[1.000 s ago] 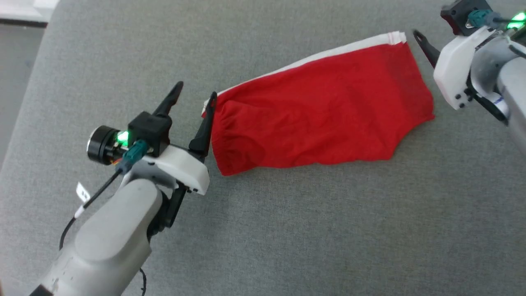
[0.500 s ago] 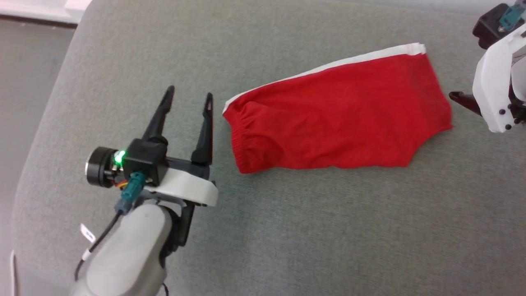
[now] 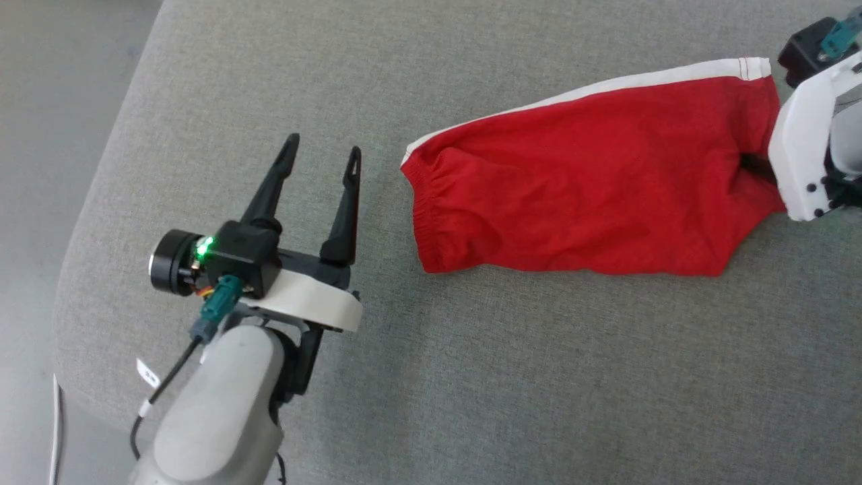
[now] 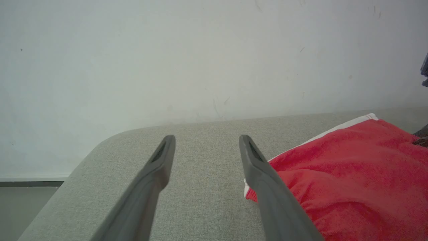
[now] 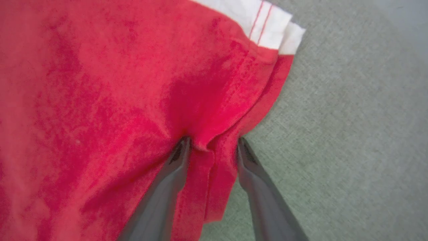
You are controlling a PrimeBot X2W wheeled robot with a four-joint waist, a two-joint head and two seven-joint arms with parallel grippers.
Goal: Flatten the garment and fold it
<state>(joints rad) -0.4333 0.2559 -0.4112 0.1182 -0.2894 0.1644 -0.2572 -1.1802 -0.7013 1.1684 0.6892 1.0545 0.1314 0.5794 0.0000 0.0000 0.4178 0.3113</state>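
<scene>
Hidden in the head view behind a white wrist housing (image 3: 801,155): most of the right gripper (image 5: 212,144), with just a dark sliver of finger showing over red cloth, and the rest of that arm cut off at the frame's right edge. From its own wrist camera, plainly parted, fingers (image 5: 160,194) astride a bunched ridge of hem, one lying on top of the fabric, the other at its outer edge over grey; tips apart, cloth loose between them, two hem layers visible there. Spread lengthwise across the grey upholstered cushion (image 3: 471,377): the garment (image 3: 586,182), red shorts, mostly flat, softly wrinkled near the elastic waistband (image 3: 423,215) at the left end. Along the far edge, a white side band (image 3: 606,86), ending in a stitched white cuff (image 5: 267,26) near the right gripper. Just left of the waistband and apart from it, the left gripper (image 3: 324,145), fingers spread wide, holding nothing, over bare cushion; held well above the surface, not touching it. Broad bare grey in front of the shorts and to their left, up to the cushion's rounded edge, then floor (image 3: 40,135) beyond. From the left wrist camera, a pale wall (image 4: 167,60) behind the cushion's far edge, and one finger overlapping the waistband corner in that picture, yet seen apart from above.
</scene>
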